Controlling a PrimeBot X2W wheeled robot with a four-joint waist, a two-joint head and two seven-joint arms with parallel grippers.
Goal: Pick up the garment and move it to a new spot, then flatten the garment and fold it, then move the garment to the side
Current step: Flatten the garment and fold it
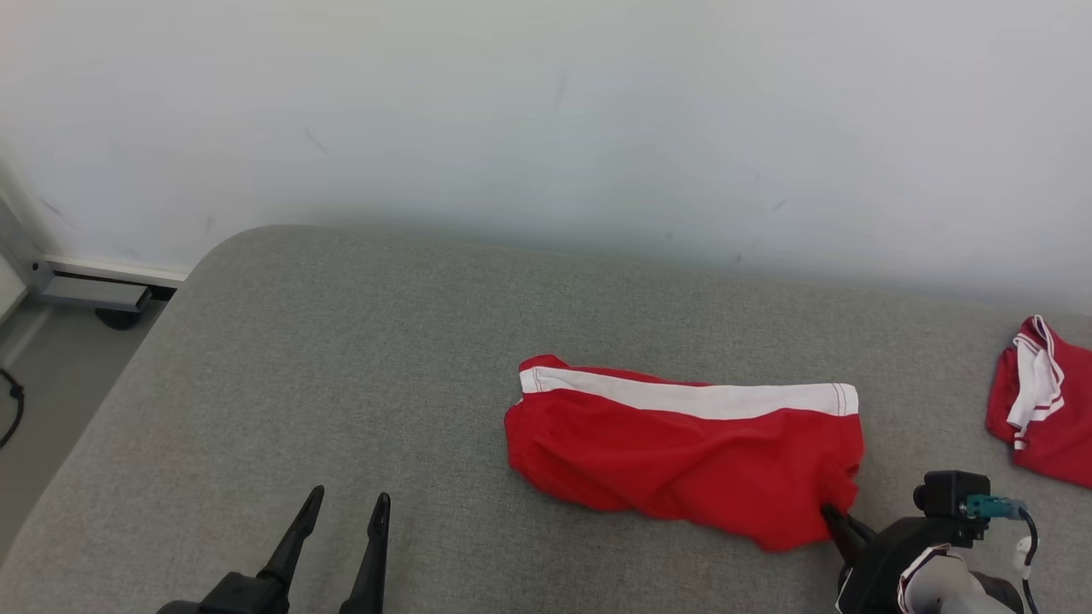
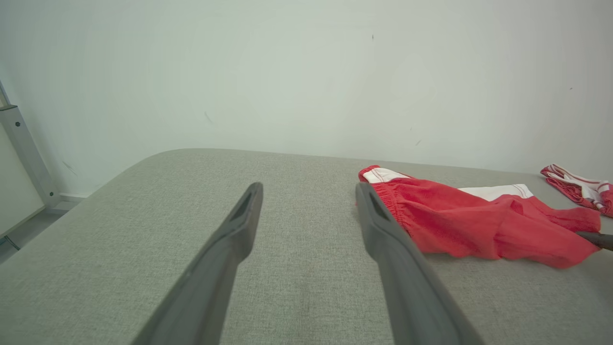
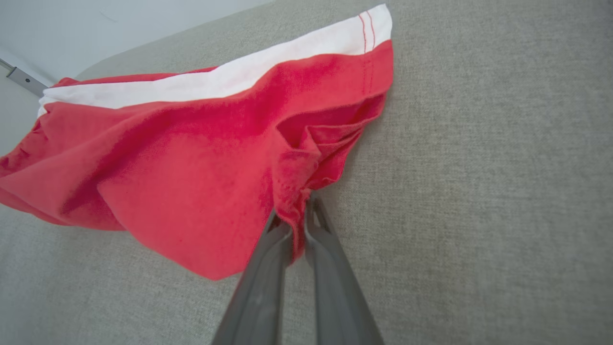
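Garment (image 1: 682,452) | long axis left-right | white band (image 1: 682,396) rearward | right claw (image 1: 829,513) pinching corner

I'm looking at a plain pale wall (image 1: 546,111), faintly scuffed and evenly lit. Below it is a grey woven cushion surface (image 1: 341,358) with a rounded far-left corner. Off to the left I've got grey floor (image 1: 51,384), a metal base rail (image 1: 94,290) above a dark caster (image 1: 118,320), and a black cable (image 1: 10,409).
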